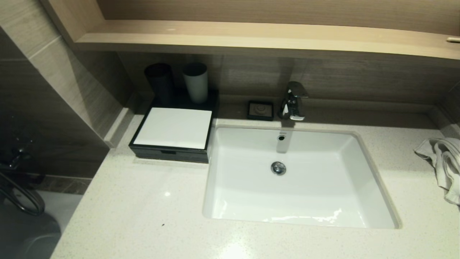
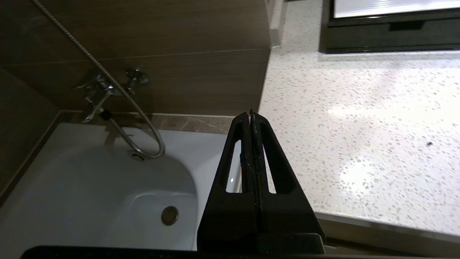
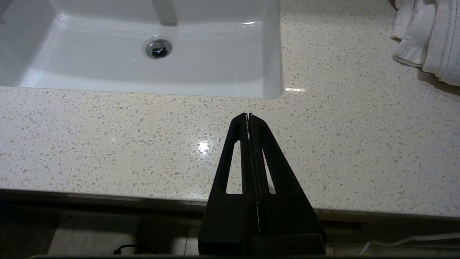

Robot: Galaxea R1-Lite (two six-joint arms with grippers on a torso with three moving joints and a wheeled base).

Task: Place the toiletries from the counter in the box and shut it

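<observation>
Counter (image 1: 151,208): lying bare around the white basin (image 1: 298,180).
Box (image 1: 174,133): sitting shut at the counter's back left, just beside the basin.
Towel (image 1: 444,162): lying crumpled at the right edge.
Left claw (image 2: 250,114): hanging pressed together, holding nothing, over the counter's left edge.
Right claw (image 3: 248,116): hanging pressed together, holding nothing, over the front edge.

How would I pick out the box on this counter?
Start at the white basin sunk in the speckled counter. Just left of its back corner sits the box, with two tall cups behind it. It is low, black and rectangular, with a flat white top panel and closed drawer front.
</observation>
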